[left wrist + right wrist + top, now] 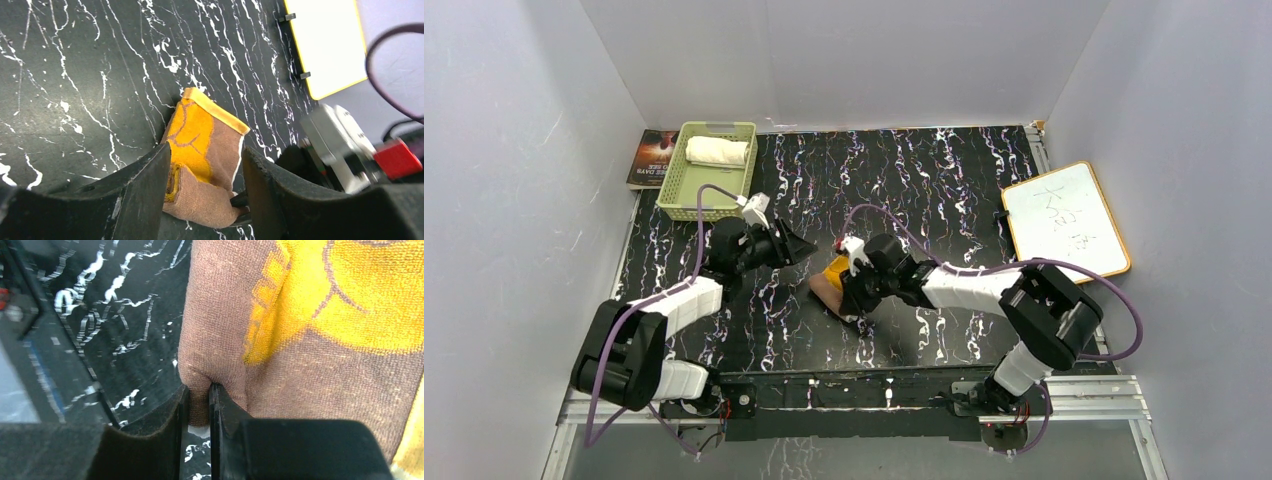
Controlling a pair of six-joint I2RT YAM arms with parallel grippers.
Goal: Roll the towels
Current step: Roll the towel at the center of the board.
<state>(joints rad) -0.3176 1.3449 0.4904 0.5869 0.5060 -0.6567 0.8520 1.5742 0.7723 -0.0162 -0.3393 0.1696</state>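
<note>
The brown towel [831,281] with yellow-orange pattern lies mid-table, its near end rolled up and its far end flat. My right gripper [857,305] is shut on the rolled end; in the right wrist view its jaws [199,390] pinch a fold of the brown towel [300,340]. My left gripper [798,245] is open, just left of the towel. From the left wrist, the brown towel [210,145] shows in the gap of the left gripper [206,150] without being clamped. The cream-white towel [717,151] lies rolled in the green basket [683,190].
The green basket stands at the back left, with a dark book [651,158] beside it against the wall. A white board with a wooden frame [1064,220] lies at the right edge of the black marbled mat [944,180]. White walls enclose the table.
</note>
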